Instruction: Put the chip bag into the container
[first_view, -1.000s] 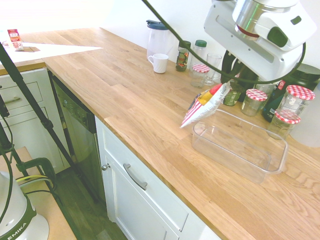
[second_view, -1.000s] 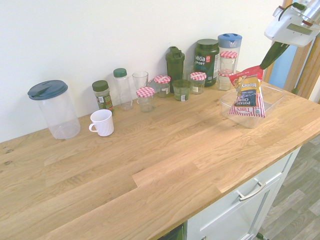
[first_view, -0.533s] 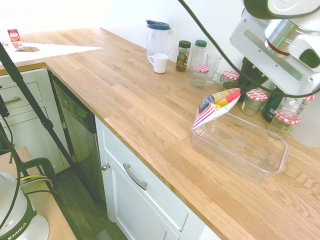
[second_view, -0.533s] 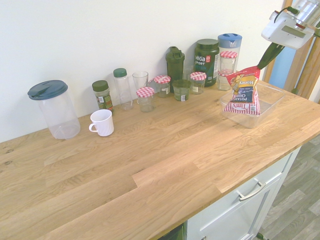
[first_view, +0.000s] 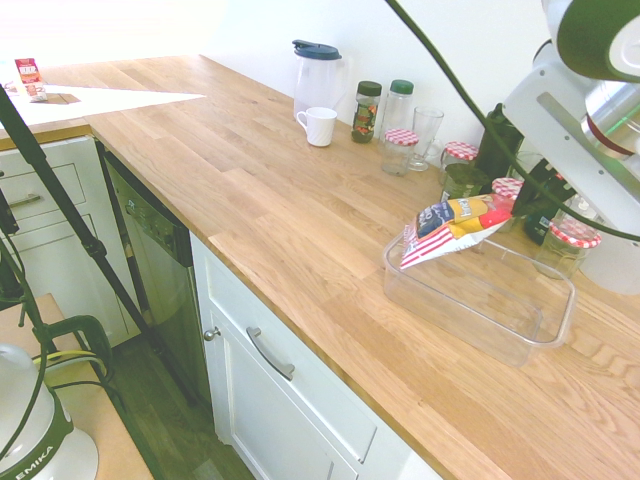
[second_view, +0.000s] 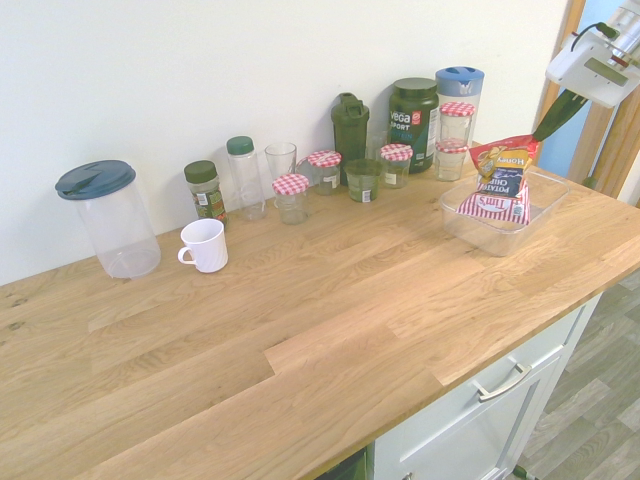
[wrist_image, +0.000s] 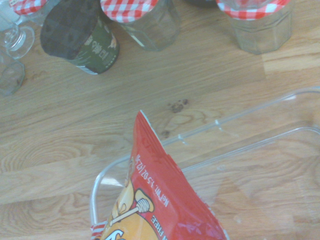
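A crinkled, glossy chip bag (second_view: 500, 182), printed in red, yellow and dark blue with a red-and-white striped end, is held tilted over one end of the container (second_view: 492, 235). The container is a rectangular tub of clear, smooth plastic with rounded corners and low walls, set on the bench (second_view: 300, 330), whose wood is laid in pale strips with visible grain. The bag is gripped by its red end, and its striped end is hung lower. The end effector (second_view: 537, 137) is clamped on the bag, its dark fingers pressed together.

Faceted glass jars (wrist_image: 260, 30) with red-checked lids are stood behind the tub, near a dark green tumbler (wrist_image: 80, 37). A ribbed white mug (second_view: 204, 246) is placed well apart from them.

In the wrist view, the bag's striped end is mostly cut off by the picture's edge, and the upper jars are only partly shown. The arm (first_view: 590, 130) is also cropped in both exterior views. In the second exterior view it is seen entering from the upper right, with the fingers slanted down toward the bag.
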